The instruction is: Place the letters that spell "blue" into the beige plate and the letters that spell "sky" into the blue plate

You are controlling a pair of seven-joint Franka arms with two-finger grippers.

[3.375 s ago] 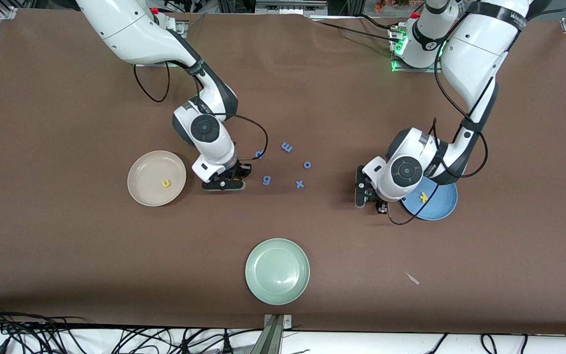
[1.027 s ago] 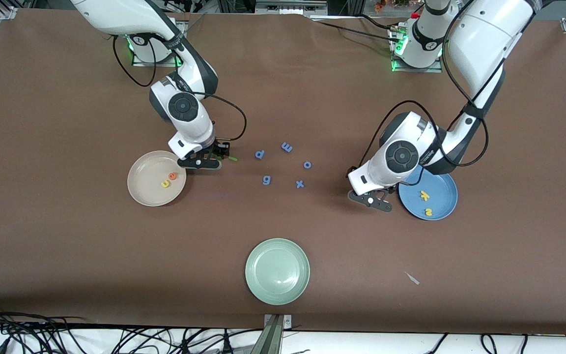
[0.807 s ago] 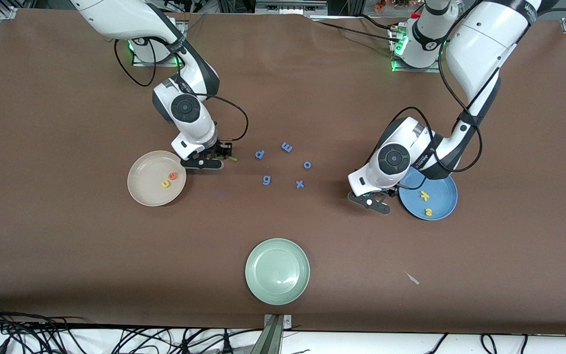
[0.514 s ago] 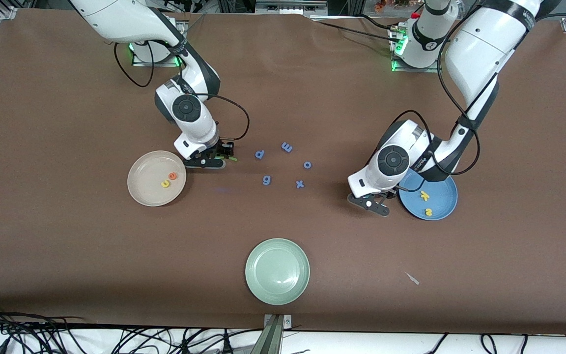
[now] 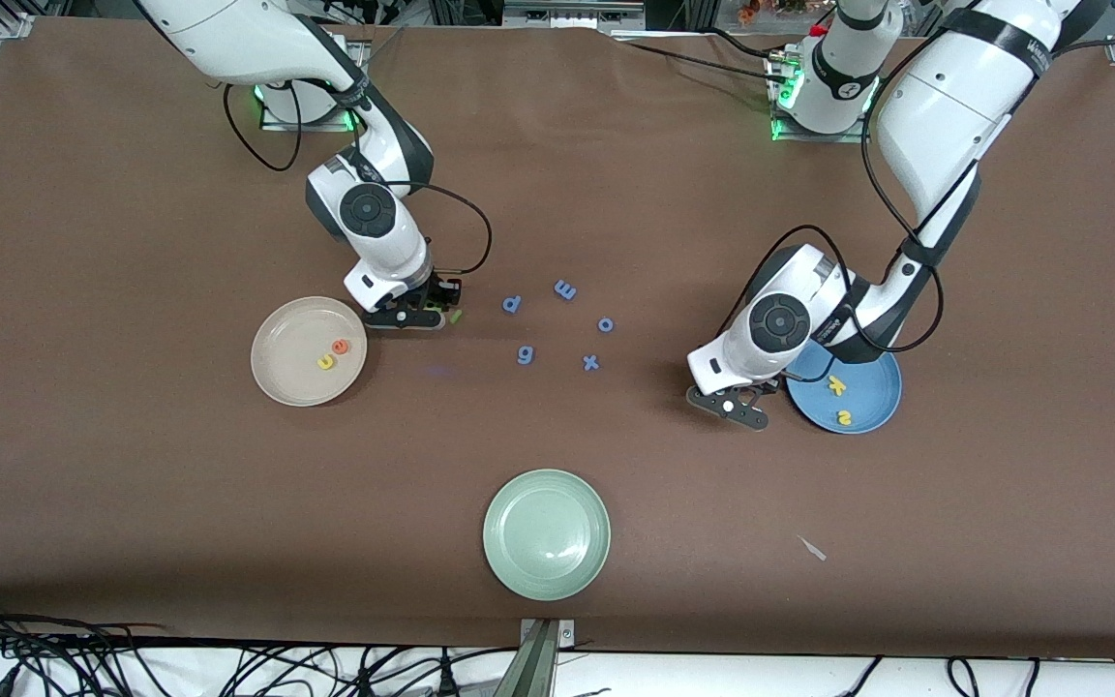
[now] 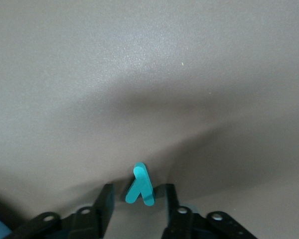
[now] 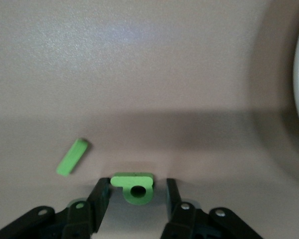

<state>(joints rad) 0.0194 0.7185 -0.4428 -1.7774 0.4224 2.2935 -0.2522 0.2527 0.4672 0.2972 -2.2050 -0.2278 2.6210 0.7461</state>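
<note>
The beige plate [image 5: 279, 379] holds the yellow u [image 5: 326, 362] and the orange e [image 5: 340, 346]. Beside it, my right gripper [image 5: 414, 317] is down at the table. In the right wrist view this gripper [image 7: 137, 183] stands open around the green b [image 7: 125, 180], with a gap at one finger. The green l [image 7: 72, 157] lies loose close by [image 5: 456, 316]. The blue plate [image 5: 875, 379] holds the yellow k [image 5: 836, 385] and s [image 5: 845, 417]. Next to it, my left gripper [image 5: 736, 405] is low. Its fingers [image 6: 138, 190] are open on both sides of the teal y [image 6: 142, 175], not touching it.
Blue letters p [image 5: 511, 304], m [image 5: 565, 288], o [image 5: 606, 324], g [image 5: 525, 355] and x [image 5: 591, 363] lie scattered mid-table between the grippers. A pale green plate [image 5: 546, 534] sits nearer the front camera. A small white scrap [image 5: 812, 548] lies toward the left arm's end.
Since the oldest frame the orange e has landed in the beige plate and the yellow s in the blue plate. Over the last second both grippers have stayed low over the table.
</note>
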